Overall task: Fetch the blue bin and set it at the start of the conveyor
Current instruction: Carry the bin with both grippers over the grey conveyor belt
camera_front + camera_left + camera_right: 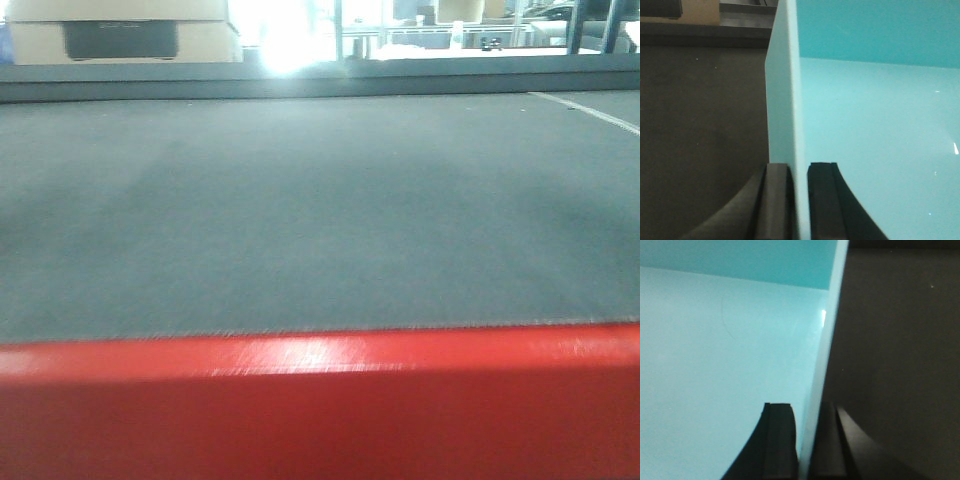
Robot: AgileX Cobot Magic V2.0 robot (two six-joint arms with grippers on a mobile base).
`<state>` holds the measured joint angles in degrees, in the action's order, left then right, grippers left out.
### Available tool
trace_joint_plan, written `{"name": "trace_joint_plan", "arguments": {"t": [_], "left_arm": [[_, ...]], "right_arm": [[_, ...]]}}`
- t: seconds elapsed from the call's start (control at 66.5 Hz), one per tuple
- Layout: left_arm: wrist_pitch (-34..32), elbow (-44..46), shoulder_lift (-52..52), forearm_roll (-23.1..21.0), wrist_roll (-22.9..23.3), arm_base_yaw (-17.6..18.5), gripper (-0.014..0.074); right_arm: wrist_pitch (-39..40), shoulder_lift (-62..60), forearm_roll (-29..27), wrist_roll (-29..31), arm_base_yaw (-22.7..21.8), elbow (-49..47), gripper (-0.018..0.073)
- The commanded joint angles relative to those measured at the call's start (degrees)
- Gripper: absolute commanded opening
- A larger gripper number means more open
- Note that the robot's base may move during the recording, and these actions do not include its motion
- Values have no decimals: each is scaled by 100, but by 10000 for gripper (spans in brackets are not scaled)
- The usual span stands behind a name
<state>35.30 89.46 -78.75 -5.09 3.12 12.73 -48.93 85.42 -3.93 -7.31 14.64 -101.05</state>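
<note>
In the front-facing view the conveyor start (320, 220) fills nearly everything. It is a wide, flat belt of dark-grey matte material with a fine, felt-like grain. Its near edge is a glossy bright red band (320, 400) with faint brushed scratches. A thin pale stripe (590, 112) crosses the belt's far right corner, and a low grey ledge (200, 82) closes the far side. Beyond the ledge stand cardboard boxes (120, 40) beside a strong white glare.

In the left wrist view my left tool (797, 170) is clamped on the side wall of the blue bin (880, 150). One black rubbery finger (774, 200) sits outside the wall and the other inside, with the thin pale wall running straight up between them. The plastic is smooth, plain and turquoise, with a flat floor meeting a darker far wall. To the left of the wall lies the dark textured belt. I cannot tell whether the bin's base touches it.

In the right wrist view my right tool (804, 410) grips the opposite wall in the same way, with one finger (777, 440) inside and one outside. The wall leans slightly and catches a small bright glint near its top. The dark belt lies to the right of it.
</note>
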Motion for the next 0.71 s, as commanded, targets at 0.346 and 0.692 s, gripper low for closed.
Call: {"name": "trace_joint_plan", "arguments": {"t": [0.346, 0.692], "left_arm": [[-186, 48, 85, -163, 54, 0, -111], [-186, 48, 85, -163, 54, 0, -111]], "right_arm": [[315, -53, 59, 115, -18, -43, -153], [315, -53, 59, 115, -18, -43, -153]]}}
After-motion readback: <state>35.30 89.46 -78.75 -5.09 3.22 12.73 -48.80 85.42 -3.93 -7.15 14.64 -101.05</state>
